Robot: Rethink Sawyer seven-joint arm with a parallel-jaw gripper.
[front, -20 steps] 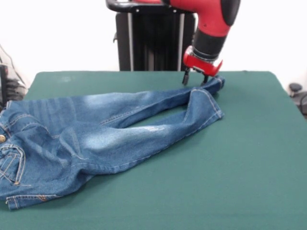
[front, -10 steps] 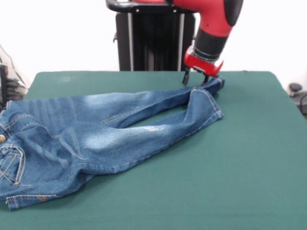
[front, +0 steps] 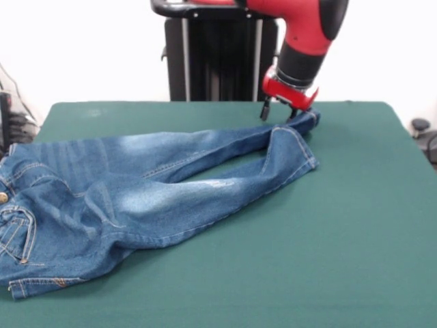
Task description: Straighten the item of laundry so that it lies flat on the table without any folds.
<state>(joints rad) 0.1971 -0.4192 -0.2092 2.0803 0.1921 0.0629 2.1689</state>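
The item of laundry, a small pair of blue jeans (front: 136, 195), lies across the left and middle of the green table (front: 341, 225). Its waistband is at the left edge. One leg runs back and to the right, and its hem (front: 308, 120) is turned up a little. The other leg's end lies over it, so the two legs overlap near the hems with a gap of green between them. My gripper (front: 278, 113) hangs just above the far leg's hem, open. Green cloth shows between its two dark fingers (front: 263, 111), and the right one stands against the raised hem.
The table's far edge runs right behind the gripper. A dark object (front: 420, 126) sits off the table's right edge and dark clutter (front: 10, 119) off its left edge.
The gripper has stayed in place over the hem. The jeans have not moved.
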